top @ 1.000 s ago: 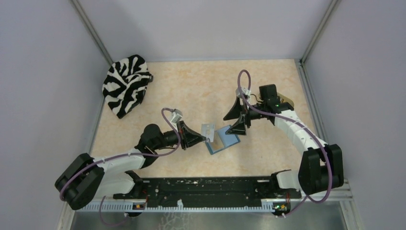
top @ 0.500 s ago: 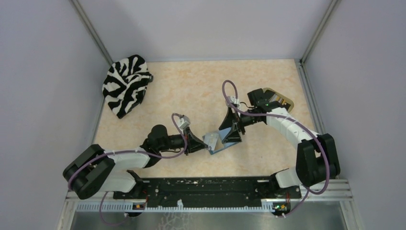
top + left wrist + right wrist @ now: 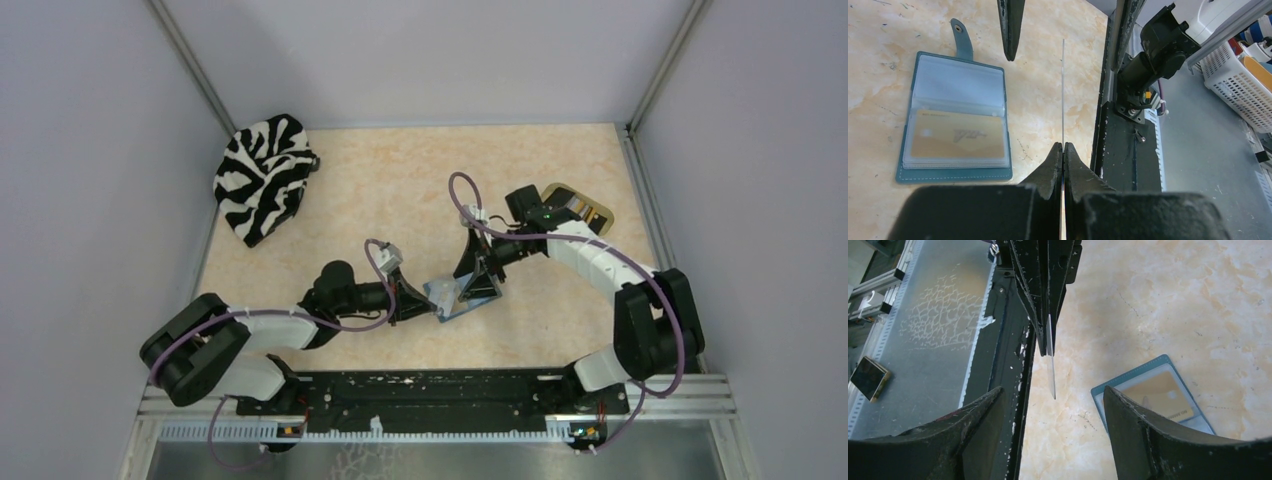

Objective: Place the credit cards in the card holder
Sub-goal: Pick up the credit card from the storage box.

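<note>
The left claw (image 3: 1063, 147) is pinched tight on a thin card (image 3: 1063, 90), which sticks straight out past its tips, clear of the table. I'd guess that's so the other arm can take it squarely. Just beside that claw and lower down, the teal card holder (image 3: 955, 125) lies spread open with a tan card (image 3: 955, 140) already in a pocket. I can't read the faint mark on it. The right claw (image 3: 1050, 395) stands wide apart, a finger either side of the held card, gripping nothing. Other small lettering shows near the tan card's edge.
</note>
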